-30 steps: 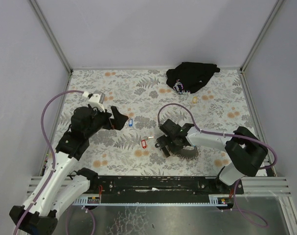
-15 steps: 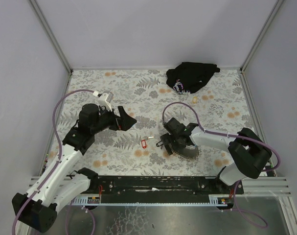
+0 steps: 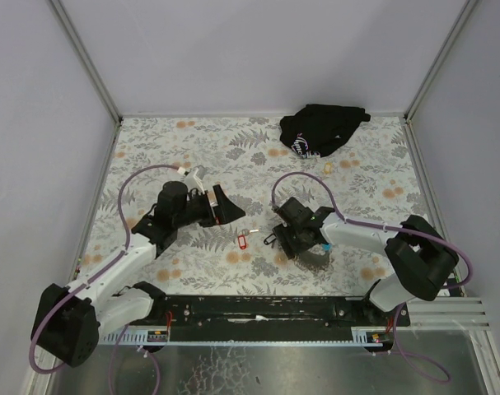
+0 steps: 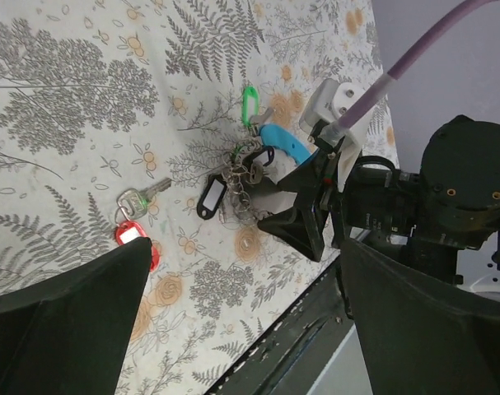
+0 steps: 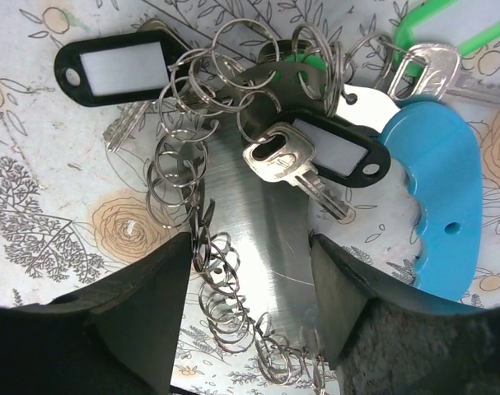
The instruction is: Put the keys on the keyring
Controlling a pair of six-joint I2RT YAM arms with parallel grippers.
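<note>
On the floral counter [image 3: 192,140], the keyring [image 4: 241,169] lies mid-counter toward the near edge, with a red-tagged key [image 3: 242,239] close by. The right end effector [image 3: 282,239] straddles it, and its grip cannot be told. The left end effector [image 3: 226,207] is spread wide.

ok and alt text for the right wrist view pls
Close-up from above of a tangle of small metal split rings on a floral tablecloth, seen between the right gripper's two open black fingers. Among the rings lie a silver key with a black tag, a second black tag, a green tag and a light-blue plastic piece.
</note>
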